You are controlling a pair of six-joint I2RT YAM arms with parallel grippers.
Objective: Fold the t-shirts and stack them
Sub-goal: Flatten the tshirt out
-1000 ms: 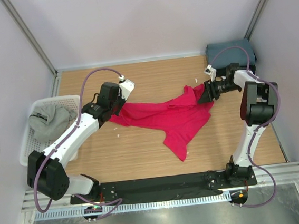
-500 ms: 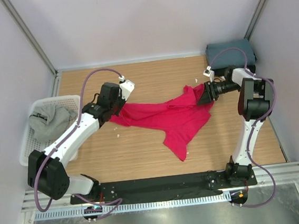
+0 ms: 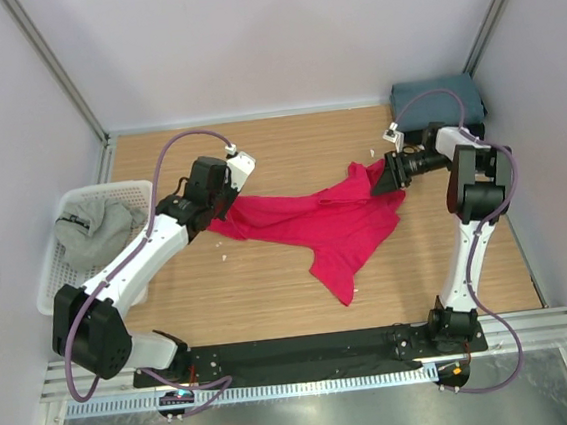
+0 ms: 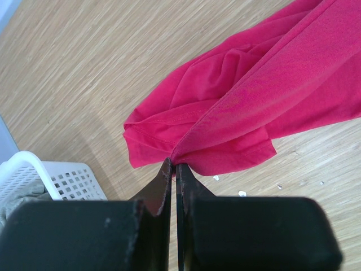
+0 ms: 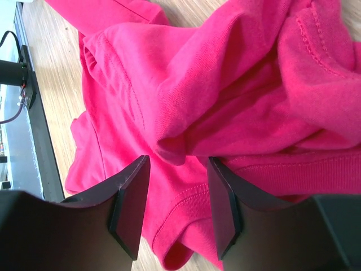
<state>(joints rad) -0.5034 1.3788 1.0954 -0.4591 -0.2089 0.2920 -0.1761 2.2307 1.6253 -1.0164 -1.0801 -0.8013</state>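
Note:
The crimson-red t-shirt lies crumpled and stretched across the middle of the table. My left gripper is shut on the shirt's left end; in the left wrist view the cloth bunches at the closed tips. My right gripper is open at the shirt's right end, its jaws apart over folds of the red cloth, holding nothing. A light grey t-shirt lies in the basket. A slate-blue t-shirt lies folded at the back right. The black t-shirt shows beside the slate-blue one.
A white mesh basket stands at the left edge, its corner also in the left wrist view. Small white specks lie on the wooden table. Grey walls enclose the table on three sides.
My right arm's wrist has shifted slightly toward the back and left at the shirt's right end. The left arm and the shirt have hardly moved.

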